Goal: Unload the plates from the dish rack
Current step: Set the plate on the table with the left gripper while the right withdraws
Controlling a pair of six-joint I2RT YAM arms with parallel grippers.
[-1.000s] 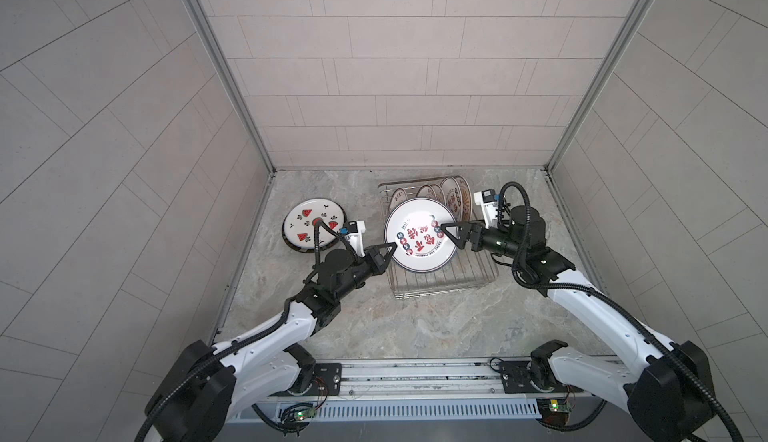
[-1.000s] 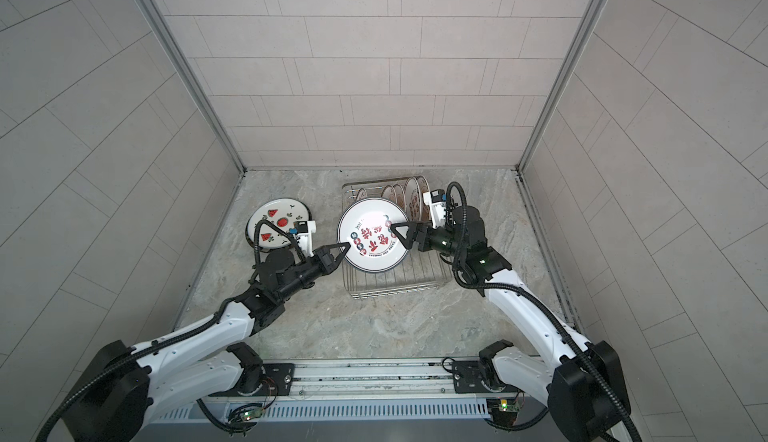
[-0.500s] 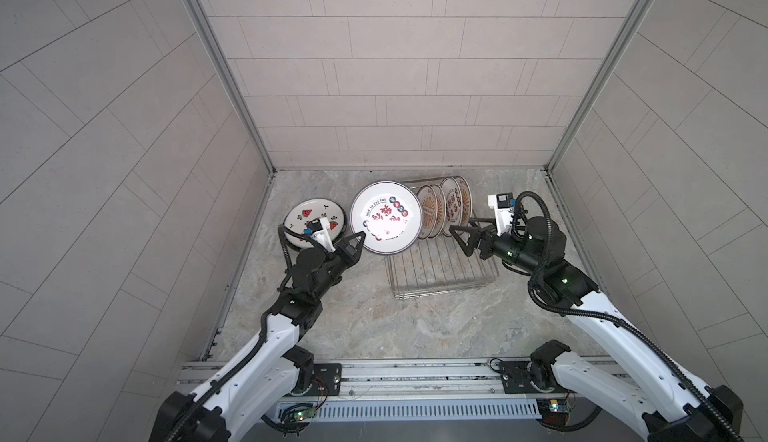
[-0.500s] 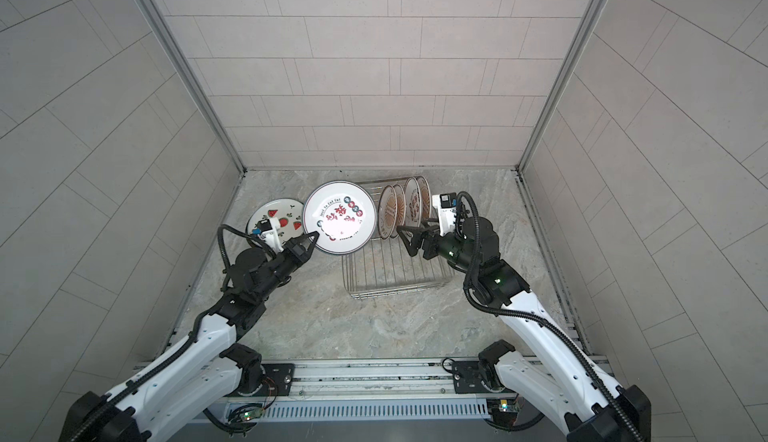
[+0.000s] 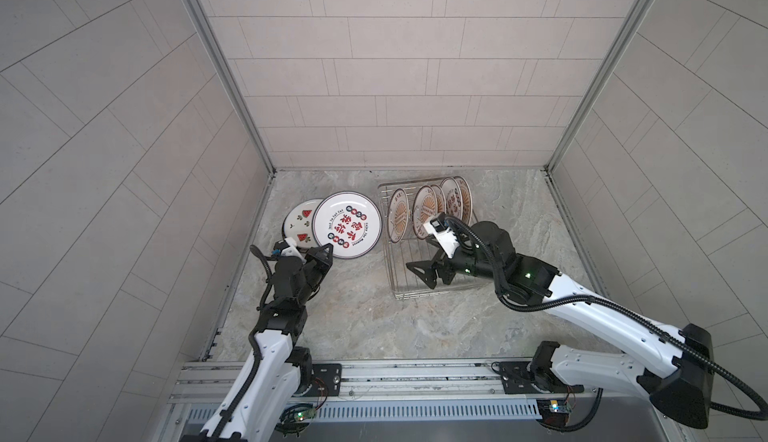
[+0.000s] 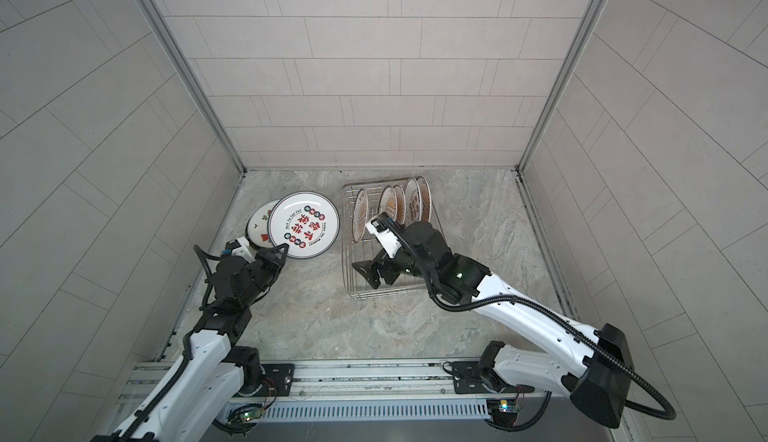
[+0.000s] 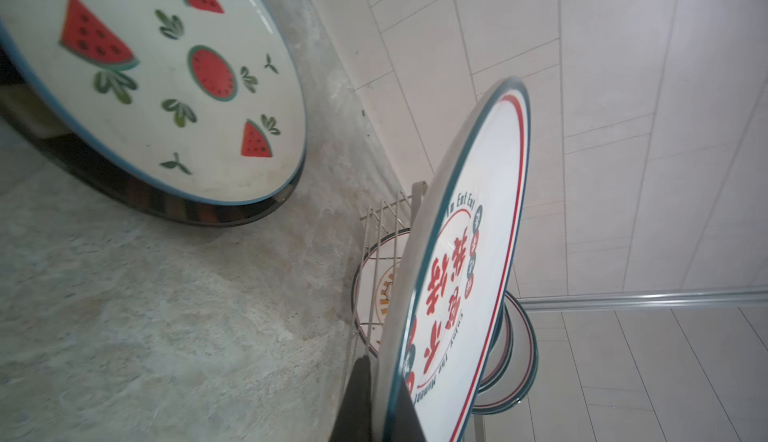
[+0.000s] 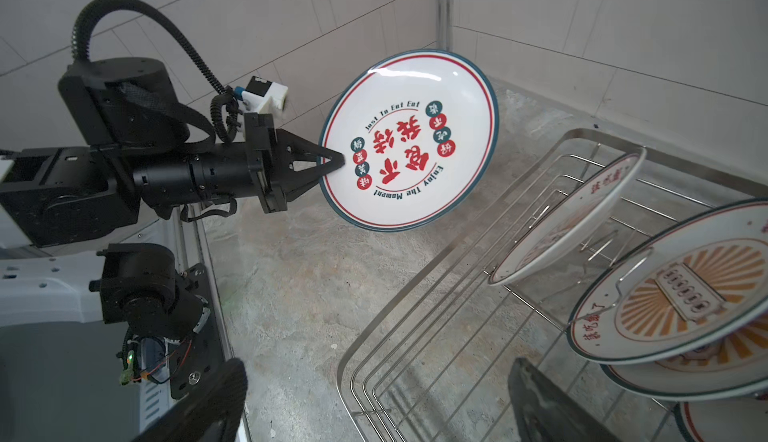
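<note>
1. Grey tiled walls stood around a marbled counter (image 5: 357,319). The dish rack (image 5: 399,253) sat on it, toward the right in both top views.
2. The left gripper (image 5: 328,249) was clamped shut on the rim of the plate with red characters (image 5: 347,225). That plate was up in the air and tilted, just left of the rack.
3. The watermelon plate (image 5: 300,220) lay flat on the counter, partly under the held plate. Something dark showed beneath it. It may have been another plate, but the view was too poor to be sure.
4. The right gripper (image 5: 422,274) had its jaws wide apart and held nothing. It hung over the near end of the rack. About five plates (image 5: 426,211) stood on edge at the far end.
5. The step in hand looked like laying the held plate down on the watermelon plate. To do it well, the left gripper would need to tip the plate flat, line it up over the middle and go down slowly.
6. The grip was only on a thin bit of rim, so a quick turn could let the plate slip. Letting go should wait until the plate sat on the one below.
</note>
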